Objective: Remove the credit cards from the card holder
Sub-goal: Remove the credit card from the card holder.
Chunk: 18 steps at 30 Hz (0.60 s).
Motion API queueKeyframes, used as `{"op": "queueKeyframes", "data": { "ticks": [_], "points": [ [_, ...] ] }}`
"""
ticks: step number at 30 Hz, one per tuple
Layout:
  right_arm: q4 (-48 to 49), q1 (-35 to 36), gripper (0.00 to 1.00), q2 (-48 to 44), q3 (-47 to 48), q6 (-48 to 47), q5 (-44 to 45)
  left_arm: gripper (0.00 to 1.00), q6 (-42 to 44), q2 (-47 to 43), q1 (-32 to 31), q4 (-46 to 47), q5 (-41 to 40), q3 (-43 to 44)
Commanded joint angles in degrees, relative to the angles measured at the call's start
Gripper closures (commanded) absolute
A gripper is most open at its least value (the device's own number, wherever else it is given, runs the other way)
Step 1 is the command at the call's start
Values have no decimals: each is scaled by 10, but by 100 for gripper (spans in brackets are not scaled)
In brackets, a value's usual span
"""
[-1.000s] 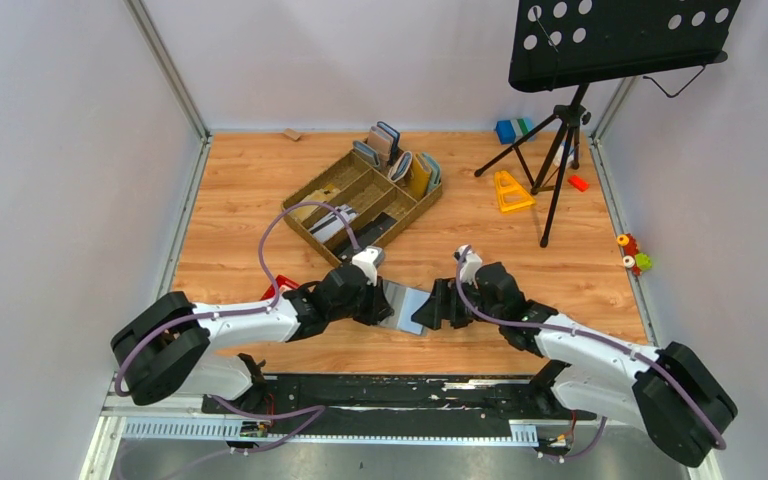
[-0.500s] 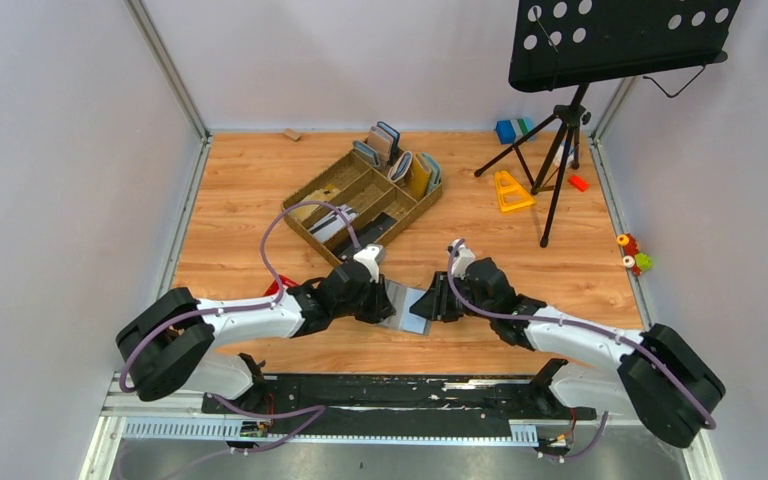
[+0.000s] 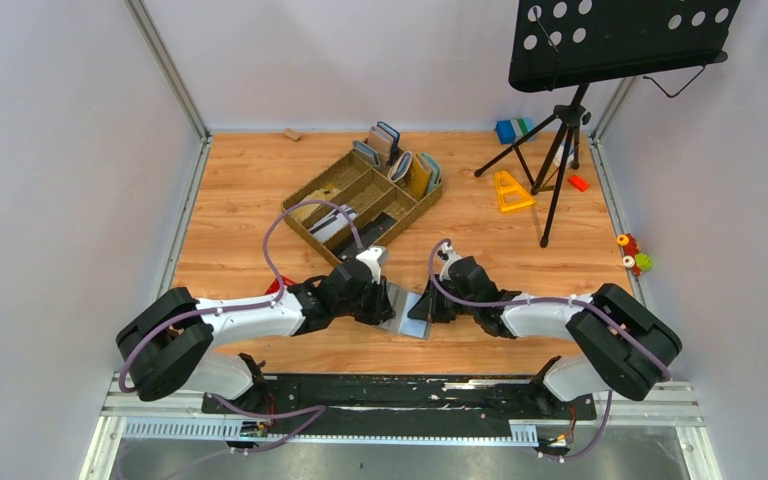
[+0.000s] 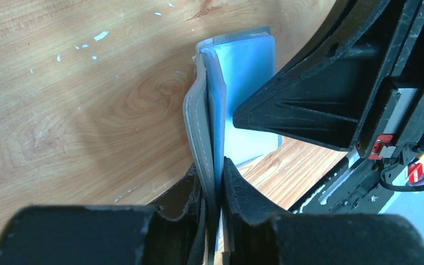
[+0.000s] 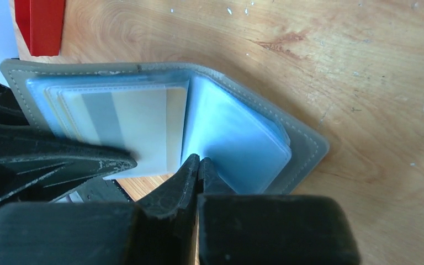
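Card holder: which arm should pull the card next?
Right, likely. The left gripper is clamped on the card holder, bracing it; the right gripper is shut with its tips beside the edge of the card.

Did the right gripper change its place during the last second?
Yes. The right gripper went leftward, away from the music stand tripod, toward the card holder.

Robot lab cell: white panel walls (image 3: 55, 150), aluminium frame (image 3: 167, 70), wooden tabletop (image 3: 245, 190).
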Motion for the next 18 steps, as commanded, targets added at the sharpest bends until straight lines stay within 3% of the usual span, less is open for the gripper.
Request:
{"op": "queueKeyframes", "data": {
  "ticks": [1,4,10,18],
  "points": [
    [38,1,100,14,19,5,-1,76,13,1,0,-5,27,24],
    [42,1,100,26,16,7,-6,68,14,-3,2,-1,45,23],
    [50,2,100,40,11,7,-11,66,6,-14,28,25,91,8],
    [45,1,100,45,11,-5,-10,55,3,-18,55,55,127,-17]
  ]
}}
